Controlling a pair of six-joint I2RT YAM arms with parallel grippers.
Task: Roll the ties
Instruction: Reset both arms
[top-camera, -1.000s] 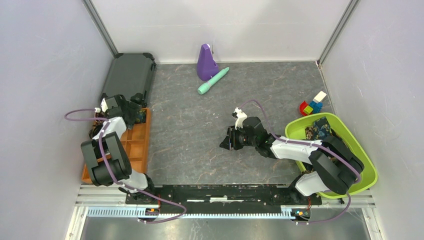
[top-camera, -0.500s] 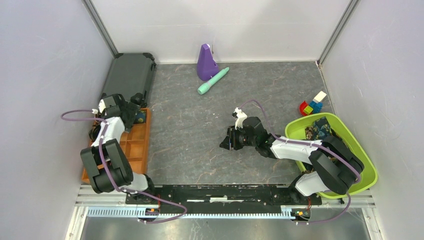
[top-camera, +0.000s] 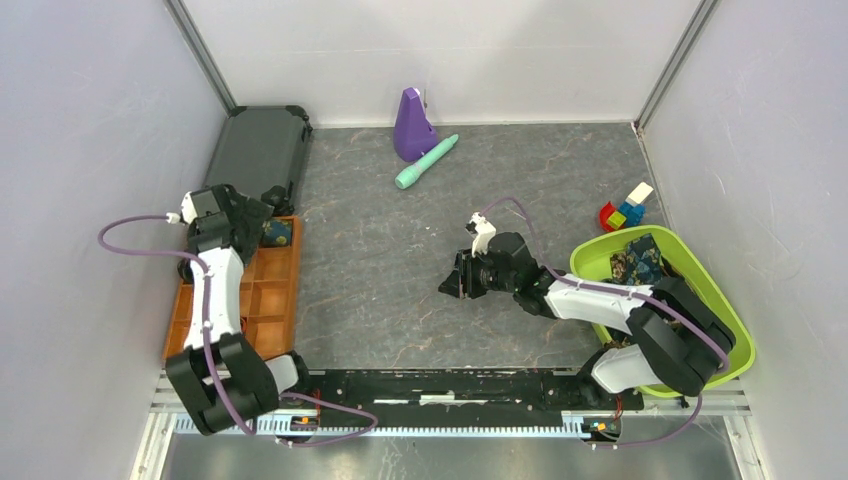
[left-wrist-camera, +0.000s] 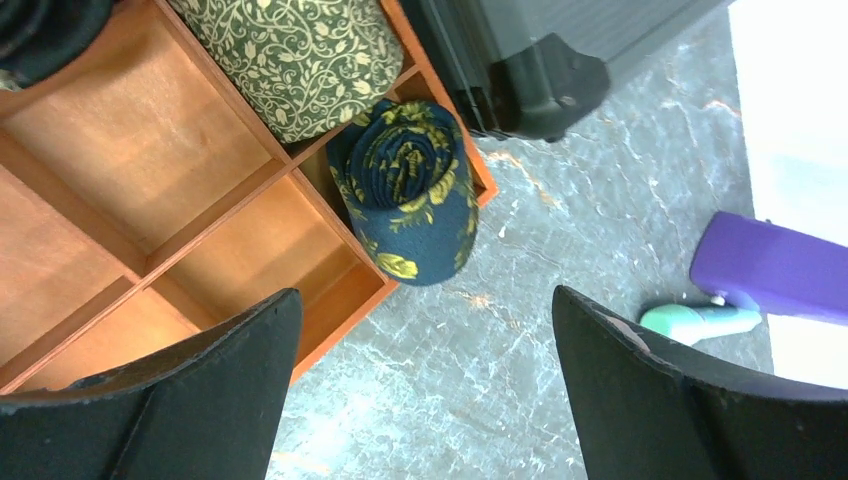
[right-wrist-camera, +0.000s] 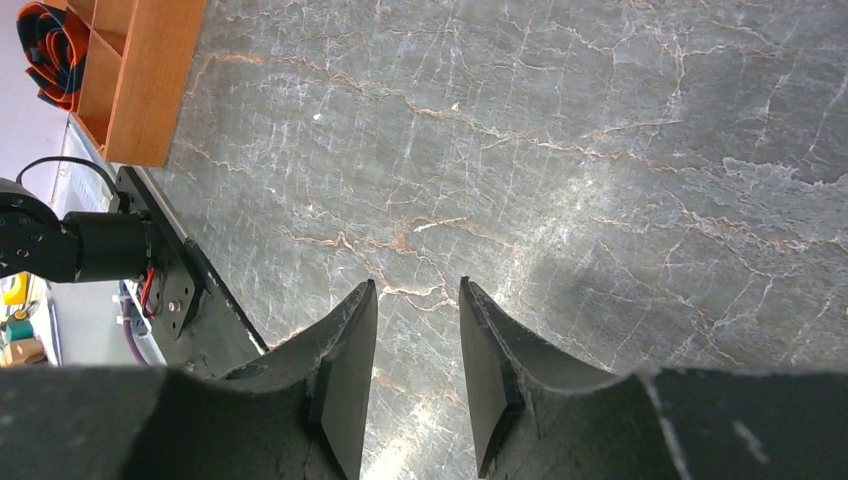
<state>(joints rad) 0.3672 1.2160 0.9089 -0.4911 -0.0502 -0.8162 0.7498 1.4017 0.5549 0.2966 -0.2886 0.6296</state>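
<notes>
A rolled navy tie with yellow flowers (left-wrist-camera: 405, 190) stands in the corner compartment of the orange wooden tray (left-wrist-camera: 150, 140), bulging over its rim; it is also visible from above (top-camera: 277, 233). Beside it lies a rolled cream-and-green vine-print tie (left-wrist-camera: 300, 55). My left gripper (left-wrist-camera: 425, 292) hangs open above the tray's corner, clear of the navy roll, with nothing between its fingers. My right gripper (right-wrist-camera: 417, 284) hovers over bare marble at mid-table (top-camera: 452, 283), jaws apart and empty. More ties (top-camera: 635, 258) lie in the green bin (top-camera: 735, 340). A black-red roll (right-wrist-camera: 50, 45) sits in the tray.
A black case (top-camera: 258, 150) lies behind the tray. A purple wedge (top-camera: 412, 125) and a teal pen-like cylinder (top-camera: 426, 162) rest at the back. Coloured toy blocks (top-camera: 625, 212) sit behind the bin. Walls close in both sides.
My left gripper has opened wider and drawn back from the navy roll, which stays in the tray. The left arm has risen. The right arm has barely shifted.
</notes>
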